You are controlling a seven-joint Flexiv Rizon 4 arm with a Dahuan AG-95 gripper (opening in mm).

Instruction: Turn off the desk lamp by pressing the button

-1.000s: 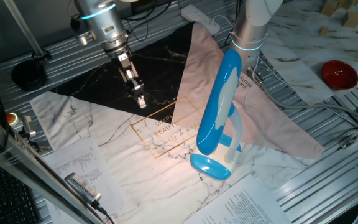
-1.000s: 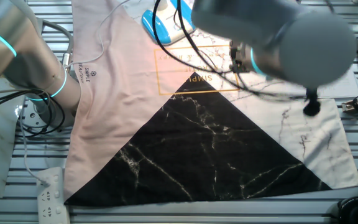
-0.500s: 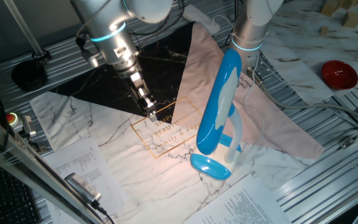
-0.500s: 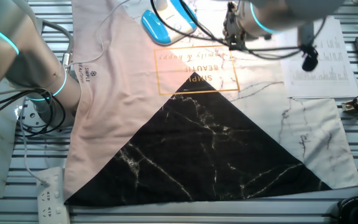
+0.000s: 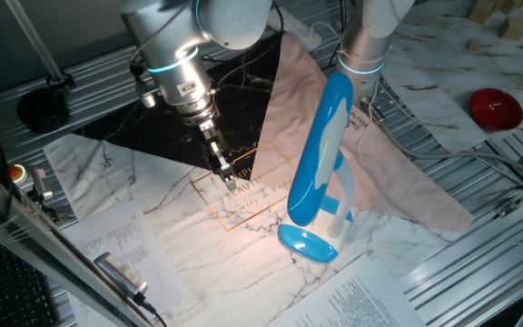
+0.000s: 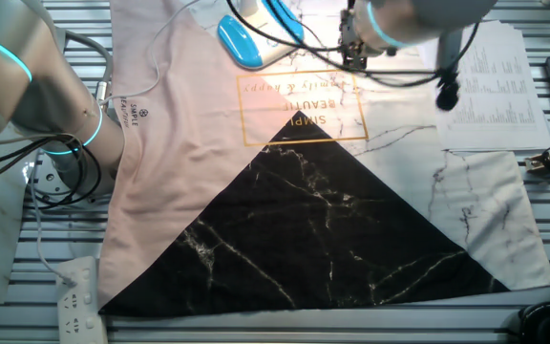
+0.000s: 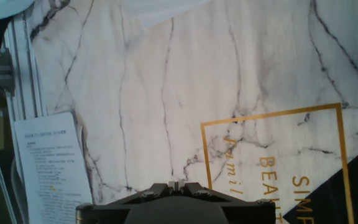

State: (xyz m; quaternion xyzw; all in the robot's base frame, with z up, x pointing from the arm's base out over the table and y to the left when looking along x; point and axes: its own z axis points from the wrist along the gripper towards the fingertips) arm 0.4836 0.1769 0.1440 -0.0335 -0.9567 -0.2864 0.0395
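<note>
At the left of the tabletop (image 5: 107,195) lie printed sheets (image 5: 125,250). Over the last second the tool (image 5: 230,184) has swung down and rightward from above the black triangle to hang just above the gold-framed lettering (image 5: 243,186) on the marble-patterned mat; its tips are pressed together. To its right stands the desk lamp (image 5: 320,154), lit, its blue base (image 5: 307,243) near the mat's front edge. The approach is closing, but the button remains unpressed.

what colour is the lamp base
Bright blue; the lamp base shows best in one fixed view.
</note>
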